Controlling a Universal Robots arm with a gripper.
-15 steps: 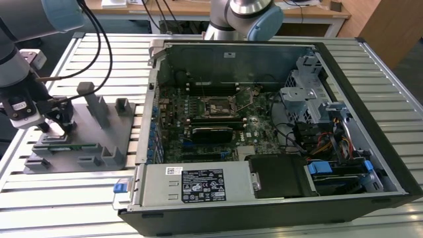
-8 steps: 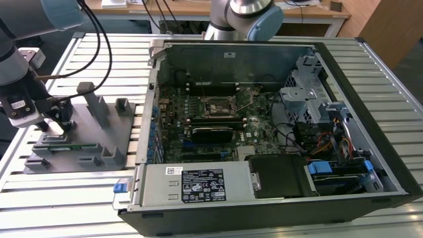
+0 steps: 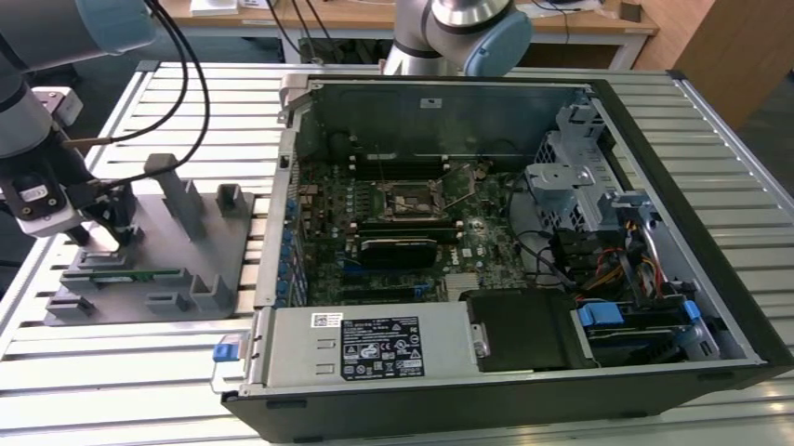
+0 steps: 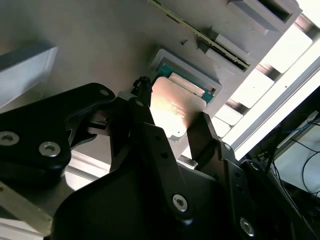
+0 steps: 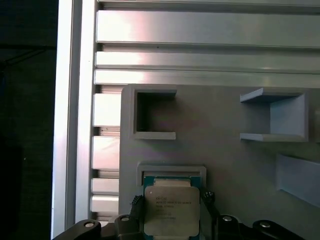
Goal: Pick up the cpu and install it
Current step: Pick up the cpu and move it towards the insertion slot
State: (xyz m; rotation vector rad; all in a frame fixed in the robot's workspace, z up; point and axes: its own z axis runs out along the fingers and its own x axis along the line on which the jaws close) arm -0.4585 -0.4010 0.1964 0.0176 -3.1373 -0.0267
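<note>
In both wrist views, cpu [image 5: 171, 212] tight between jaws, at grey holder [image 5: 225, 115].

A glossy, smooth sheen is shown by the flat square silver-grey metal cpu [image 5: 171, 212]. The grey moulded plastic holder tray [image 5: 225, 150] is seen as matt, and the ribbed silver aluminium table [image 5: 200, 30] as smooth and softly reflective.
</note>
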